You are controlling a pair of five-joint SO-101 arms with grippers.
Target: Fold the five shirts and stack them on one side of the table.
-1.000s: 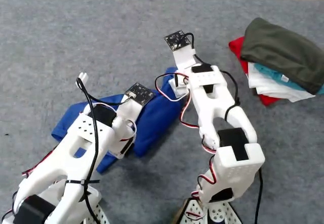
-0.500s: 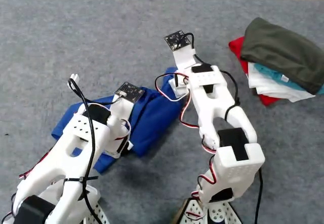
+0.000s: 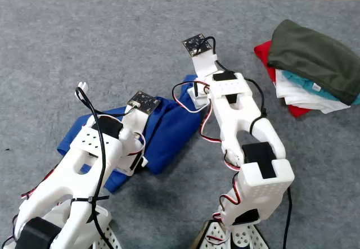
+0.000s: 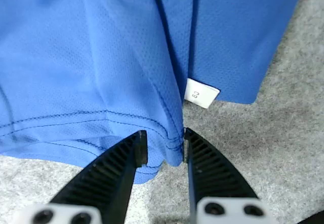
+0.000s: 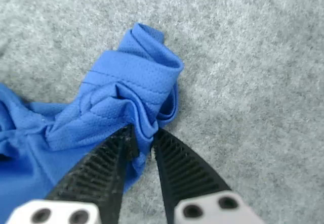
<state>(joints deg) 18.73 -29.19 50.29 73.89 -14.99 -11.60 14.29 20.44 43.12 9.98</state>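
The blue shirt [image 3: 169, 131] lies on the table [image 3: 84, 41] between my arms. My left gripper [image 4: 163, 145] stands part open around its hem, and my right gripper [image 5: 143, 138] clenches a bunched corner. I judge the mesh soft, light and slippery; hems hold best.

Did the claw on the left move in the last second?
Yes. The left claw slid away from the folded shirt stack, part open around the blue shirt.

Left tool [image 4: 163, 145] and right tool [image 5: 143, 135] both sit low, only the right one's jaws pinching folds of the blue shirt [image 4: 91, 57]. Both arms extend forward, side by side.
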